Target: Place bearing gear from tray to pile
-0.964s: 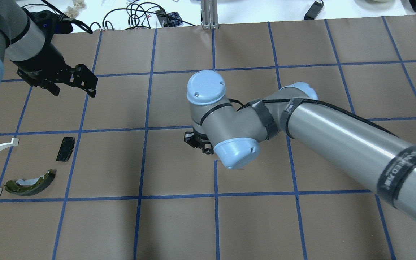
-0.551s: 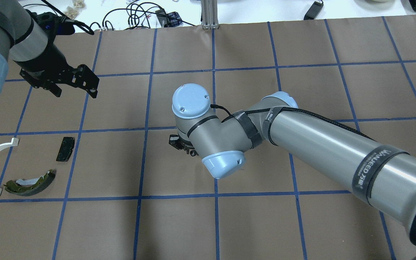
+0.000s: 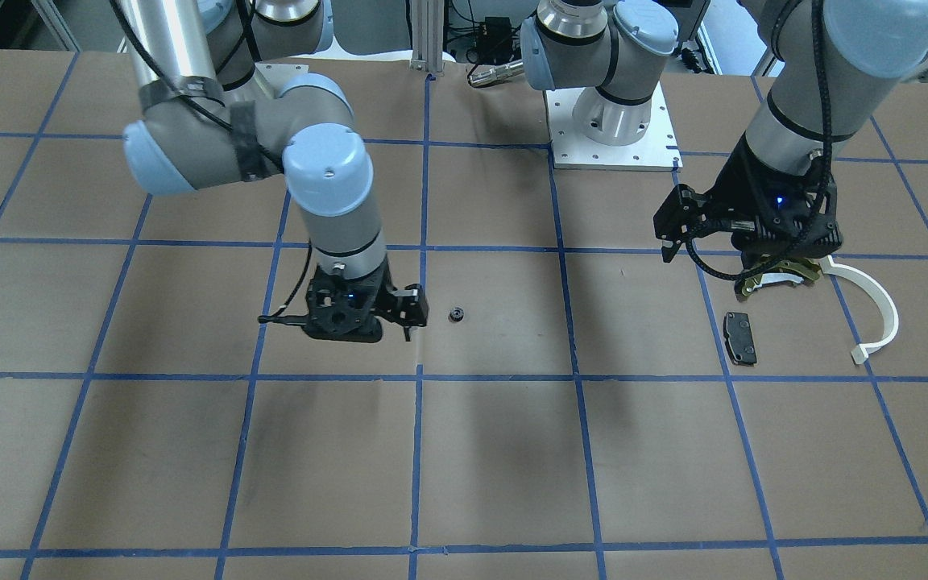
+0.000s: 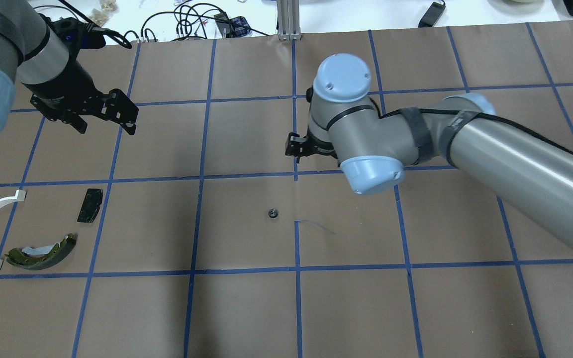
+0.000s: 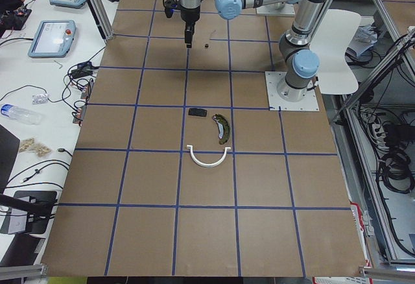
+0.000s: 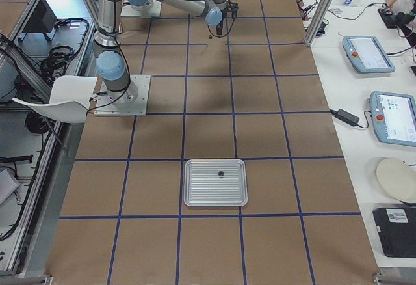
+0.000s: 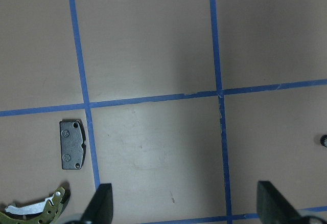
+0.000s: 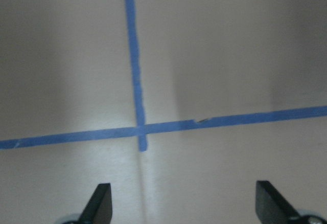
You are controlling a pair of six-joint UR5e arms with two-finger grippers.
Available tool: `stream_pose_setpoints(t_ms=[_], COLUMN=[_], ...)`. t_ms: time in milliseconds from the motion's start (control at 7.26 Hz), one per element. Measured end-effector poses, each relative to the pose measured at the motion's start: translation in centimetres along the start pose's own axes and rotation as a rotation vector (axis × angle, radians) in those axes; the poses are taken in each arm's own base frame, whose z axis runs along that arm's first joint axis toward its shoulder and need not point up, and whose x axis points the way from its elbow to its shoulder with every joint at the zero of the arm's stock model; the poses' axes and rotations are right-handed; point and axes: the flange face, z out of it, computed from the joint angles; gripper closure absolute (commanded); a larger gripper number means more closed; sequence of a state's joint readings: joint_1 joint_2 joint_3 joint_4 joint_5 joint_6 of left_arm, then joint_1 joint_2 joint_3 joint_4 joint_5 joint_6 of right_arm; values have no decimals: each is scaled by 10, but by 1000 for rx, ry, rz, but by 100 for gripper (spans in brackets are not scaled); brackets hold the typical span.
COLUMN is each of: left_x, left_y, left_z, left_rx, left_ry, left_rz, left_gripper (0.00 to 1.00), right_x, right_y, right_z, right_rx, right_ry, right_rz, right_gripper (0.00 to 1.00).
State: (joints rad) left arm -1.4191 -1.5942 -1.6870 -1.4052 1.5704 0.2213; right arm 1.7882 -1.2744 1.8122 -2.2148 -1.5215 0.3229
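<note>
Bearing gear (image 3: 457,314) lies loose on the desk (image 3: 496,451); both jaws are spread wide and empty.
Front view: the gear sits mid-desk, near the right jaws and apart from them. Overhead: the pile (image 4: 43,252) lies by the desk's edge on the robot's left, well apart from the gear. Right side view: the tray (image 6: 215,197) holds one small dark part (image 6: 221,173). Wrist views: left jaws and right jaws gape over bare desk.

Two gears: loose gear (image 4: 273,214), second gear (image 6: 221,173). One tray (image 6: 195,194). One brake shoe (image 4: 50,258), one white arc (image 3: 888,314), one black pad (image 4: 90,205).
</note>
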Motion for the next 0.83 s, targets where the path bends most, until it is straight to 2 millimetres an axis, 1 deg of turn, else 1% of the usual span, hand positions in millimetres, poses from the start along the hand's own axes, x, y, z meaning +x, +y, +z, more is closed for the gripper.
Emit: stream_pose_setpoints(t_ms=[138, 276, 413, 551, 689, 827], left_x=[16, 47, 88, 124, 153, 178], left_y=[-3, -5, -6, -6, -6, -5], left_z=[9, 19, 33, 53, 76, 101], left_rx=[-13, -19, -20, -32, -44, -58], left_ry=[8, 12, 12, 13, 14, 14], left_rz=[-25, -13, 34, 70, 87, 113], left_gripper=[0, 0, 0, 0, 0, 0], right_x=[61, 126, 193, 258, 322, 384], right_y=[-21, -35, -44, -50, -51, -47], right_z=[-18, -34, -48, -59, -65, -69], right_rx=[-26, -62, -82, -94, -104, -114], right_ry=[21, 43, 80, 119, 136, 141], right_rz=[-12, -22, -31, -41, -53, -54], right_gripper=[0, 0, 0, 0, 0, 0])
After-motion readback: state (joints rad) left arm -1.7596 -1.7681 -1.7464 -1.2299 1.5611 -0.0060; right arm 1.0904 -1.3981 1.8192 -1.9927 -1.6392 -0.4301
